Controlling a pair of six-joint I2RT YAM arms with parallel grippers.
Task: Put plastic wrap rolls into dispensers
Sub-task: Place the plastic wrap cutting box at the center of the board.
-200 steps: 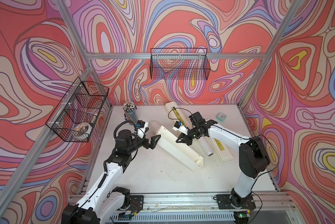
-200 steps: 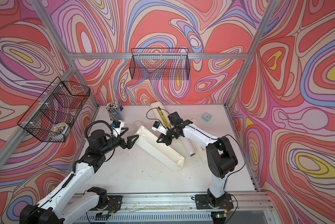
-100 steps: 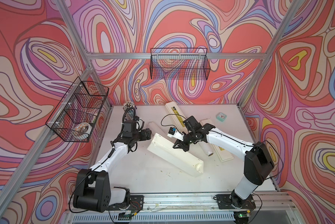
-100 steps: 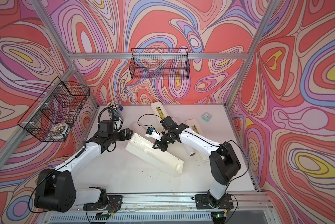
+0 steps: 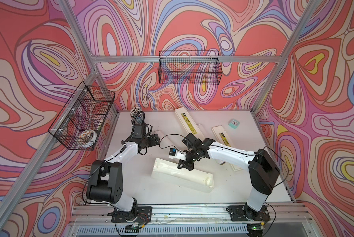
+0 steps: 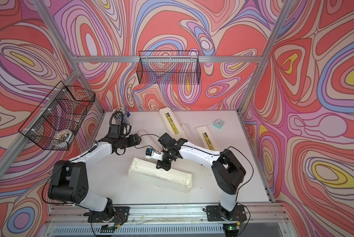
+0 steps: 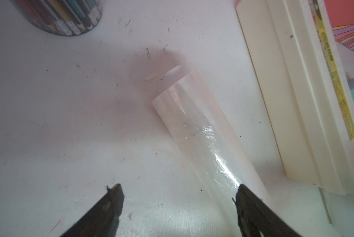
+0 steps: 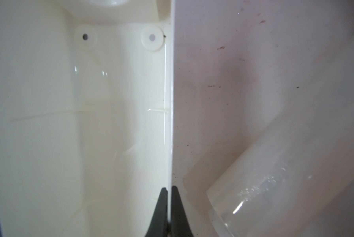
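Quick look from my end. The left claw (image 7: 177,205) is spread wide with nothing in it. One finger hangs over the near roll (image 7: 202,133) and the other over bare bench (image 7: 69,123), and I can't tell whether that finger is touching the film. The roll lies flat and runs out ahead of the claw. A pencil cup (image 7: 69,18) stands further ahead and off to the side.

The right claw (image 8: 169,197) is pinched tight on the thin side wall of the open dispenser (image 8: 69,123), one finger inside the trough and one outside. The trough under it has nothing in it. In a top view the closed dispenser (image 5: 187,123) lies past both claws, toward the back wall. The second roll (image 6: 186,130) lies right alongside it, well apart from the left claw.
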